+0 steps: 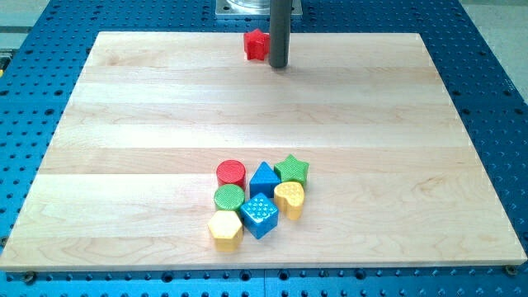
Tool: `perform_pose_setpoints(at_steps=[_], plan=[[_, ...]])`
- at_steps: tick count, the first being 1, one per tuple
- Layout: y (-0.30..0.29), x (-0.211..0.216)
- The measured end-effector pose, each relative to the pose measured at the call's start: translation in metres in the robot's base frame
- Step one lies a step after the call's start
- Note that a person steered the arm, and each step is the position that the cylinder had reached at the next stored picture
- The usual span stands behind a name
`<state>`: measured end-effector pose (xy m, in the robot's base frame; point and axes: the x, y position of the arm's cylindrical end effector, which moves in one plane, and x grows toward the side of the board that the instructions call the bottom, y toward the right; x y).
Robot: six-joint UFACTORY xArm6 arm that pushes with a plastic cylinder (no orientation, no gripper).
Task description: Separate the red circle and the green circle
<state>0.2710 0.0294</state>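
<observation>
The red circle (231, 172) lies near the view's bottom centre, touching the green circle (228, 197) just below it. Both sit at the left of a tight cluster with a blue triangle-like block (264, 179), a green star (292, 170), a yellow heart (289, 198), a blue cube (260, 216) and a yellow hexagon (224, 229). My tip (278, 65) is far from them at the view's top, just right of a red star block (256, 44).
The wooden board (124, 124) rests on a blue perforated table (33, 99). The arm's base (247, 8) shows at the top edge, behind the rod.
</observation>
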Motion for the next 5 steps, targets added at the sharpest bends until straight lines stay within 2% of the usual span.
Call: perform_pose_setpoints(at_steps=[3,5], plan=[[0.0,0.009],[0.0,0.073]])
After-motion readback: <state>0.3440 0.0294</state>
